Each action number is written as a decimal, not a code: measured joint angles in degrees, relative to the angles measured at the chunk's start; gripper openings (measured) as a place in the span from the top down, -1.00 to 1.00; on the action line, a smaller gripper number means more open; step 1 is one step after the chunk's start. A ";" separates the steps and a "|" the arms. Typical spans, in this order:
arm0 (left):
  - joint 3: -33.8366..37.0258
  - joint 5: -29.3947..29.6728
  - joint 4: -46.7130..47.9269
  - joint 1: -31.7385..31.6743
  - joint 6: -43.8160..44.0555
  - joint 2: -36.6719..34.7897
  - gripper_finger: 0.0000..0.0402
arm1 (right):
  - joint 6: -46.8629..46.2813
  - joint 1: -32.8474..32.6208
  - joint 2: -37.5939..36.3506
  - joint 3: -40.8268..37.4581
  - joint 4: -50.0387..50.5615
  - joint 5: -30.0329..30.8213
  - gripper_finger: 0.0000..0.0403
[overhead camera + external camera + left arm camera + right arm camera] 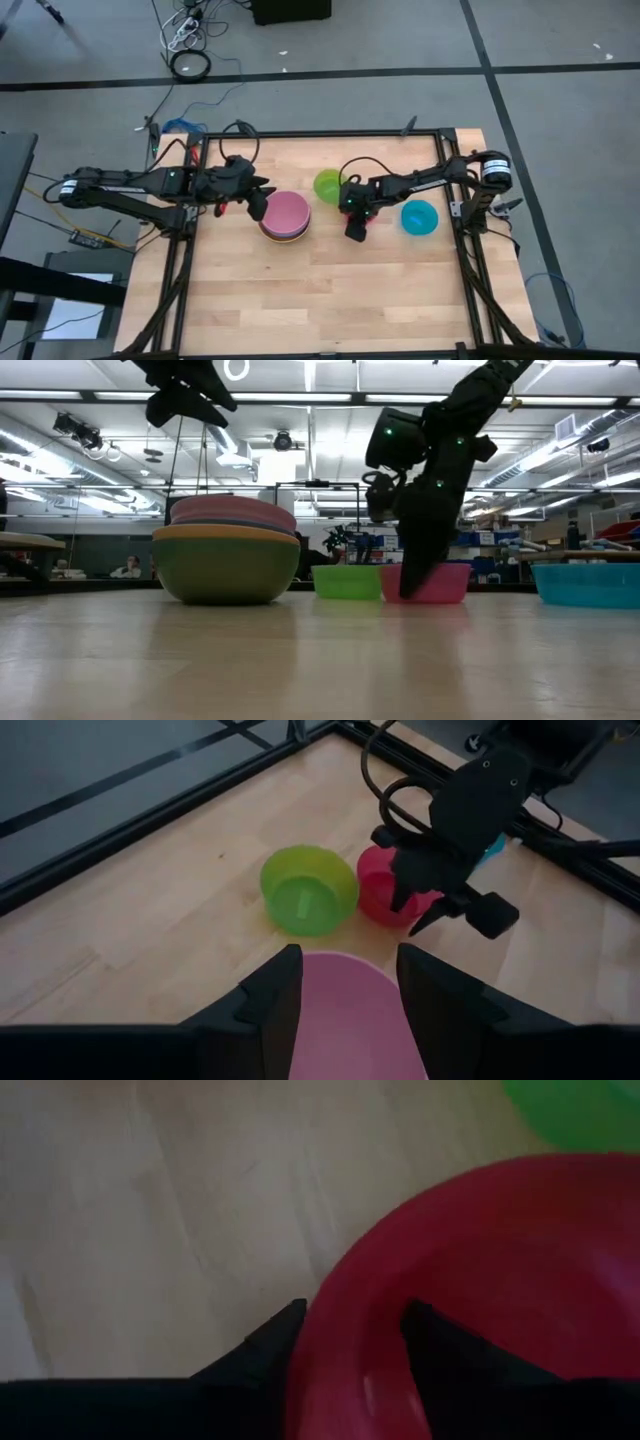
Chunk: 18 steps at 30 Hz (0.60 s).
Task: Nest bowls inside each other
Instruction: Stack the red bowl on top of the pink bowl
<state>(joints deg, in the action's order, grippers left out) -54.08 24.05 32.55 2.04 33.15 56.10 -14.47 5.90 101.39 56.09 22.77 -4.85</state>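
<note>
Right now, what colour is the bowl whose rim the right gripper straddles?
Red, clearest in the right wrist view: the right gripper straddles the red bowl's rim.

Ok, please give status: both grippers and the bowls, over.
Right gripper straddling red bowl rim, grip unconfirmed. Left gripper open above pink bowl topping the stack. Lime green bowl beside red; teal bowl apart. Nothing obstructing.

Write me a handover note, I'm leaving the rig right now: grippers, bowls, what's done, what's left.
Left gripper: open, above the pink bowl.
Right gripper: fingers astride the red bowl rim, grip not confirmed.
Done: pink in purple bowl in orange bowl in dark green bowl.
Left: red, lime green bowl and blue bowl, all loose on the table.
</note>
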 joint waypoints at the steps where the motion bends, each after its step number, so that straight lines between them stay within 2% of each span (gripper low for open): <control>1: 0.00 0.00 0.01 0.00 0.02 0.00 0.14 | 0.04 0.03 -0.46 -0.09 0.25 -0.70 0.31; 7: 0.00 0.00 -0.02 0.00 0.03 0.00 0.14 | 2.84 0.12 -4.32 2.16 6.23 -4.36 0.92; 14: 0.00 0.00 -0.10 0.00 0.07 0.00 0.14 | 5.19 -0.09 -4.95 10.44 16.46 -3.09 0.99; 18: 0.00 0.00 -0.11 0.00 0.06 0.00 0.14 | 7.05 -1.47 -4.99 16.32 17.67 -1.76 1.00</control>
<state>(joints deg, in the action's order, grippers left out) -54.08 24.06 32.44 2.04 33.21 56.10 -7.42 4.43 96.40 72.41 40.45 -6.62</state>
